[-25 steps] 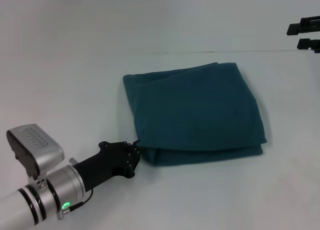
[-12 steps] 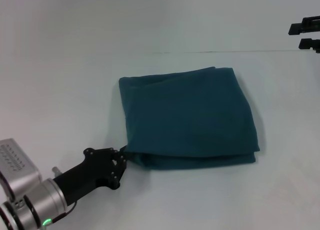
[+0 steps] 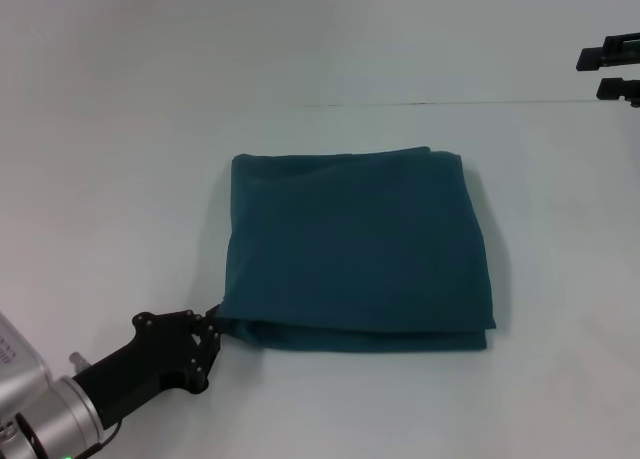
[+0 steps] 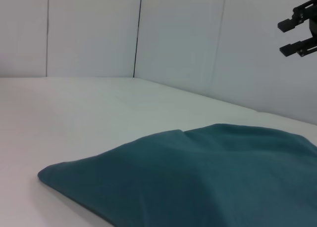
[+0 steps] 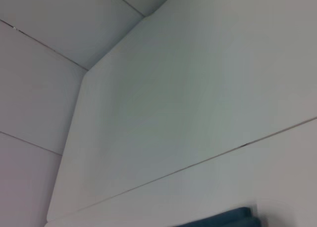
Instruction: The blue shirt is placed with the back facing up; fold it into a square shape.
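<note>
The blue shirt (image 3: pixel 360 249) lies folded into a rough square on the white table (image 3: pixel 120 199), plain side up, with stacked layers showing along its near edge. My left gripper (image 3: pixel 214 321) is at the shirt's near-left corner, shut on the fabric there. The left wrist view looks across the shirt (image 4: pixel 208 182) from that corner. My right gripper (image 3: pixel 610 69) hangs open in the air at the far right, well away from the cloth, and also shows in the left wrist view as the right gripper (image 4: pixel 298 30). A sliver of the shirt (image 5: pixel 223 219) appears in the right wrist view.
A thin seam in the table (image 3: pixel 430 104) runs across behind the shirt. White wall panels (image 4: pixel 99 29) stand beyond the table's far edge. Bare white table surface surrounds the shirt on all sides.
My left gripper has pulled back toward the near left, and the folded shirt has slid with it, leftward and nearer. The right arm has not moved.
</note>
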Available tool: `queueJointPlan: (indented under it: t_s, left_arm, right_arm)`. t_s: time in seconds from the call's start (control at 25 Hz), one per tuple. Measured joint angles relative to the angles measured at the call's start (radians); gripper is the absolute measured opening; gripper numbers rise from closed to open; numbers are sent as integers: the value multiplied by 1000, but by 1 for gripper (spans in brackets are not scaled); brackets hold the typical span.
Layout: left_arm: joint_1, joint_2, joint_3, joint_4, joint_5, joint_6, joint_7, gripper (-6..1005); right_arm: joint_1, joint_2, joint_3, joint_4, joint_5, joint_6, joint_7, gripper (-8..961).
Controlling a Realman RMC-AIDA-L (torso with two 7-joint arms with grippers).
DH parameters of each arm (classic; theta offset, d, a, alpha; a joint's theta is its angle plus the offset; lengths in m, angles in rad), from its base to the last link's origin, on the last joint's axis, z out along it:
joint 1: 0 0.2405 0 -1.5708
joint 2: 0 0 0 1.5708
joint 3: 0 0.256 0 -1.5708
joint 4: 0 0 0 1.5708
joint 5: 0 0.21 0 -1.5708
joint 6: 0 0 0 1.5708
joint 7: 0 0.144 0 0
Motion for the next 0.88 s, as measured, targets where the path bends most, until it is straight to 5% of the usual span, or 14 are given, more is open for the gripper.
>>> queueJointPlan:
  t_s: [0.36,0.6,0.8,0.88]
  left_arm:
    - [16,1,15,9,31,24,78,29]
    - [54,-1,-113,-53,0,94,351,164]
    - [81,8,-196,14,-1,195,203,361]
    - [74,11,-166,159,29,241,-170,428]
  right_arm:
    - [3,0,0,0,0,0,1,583]
    - [1,-1,0,0,0,3,1,582]
    - [5,-1,1,0,0,-1,0,582]
    - [7,-1,0,0,0,-2,0,583]
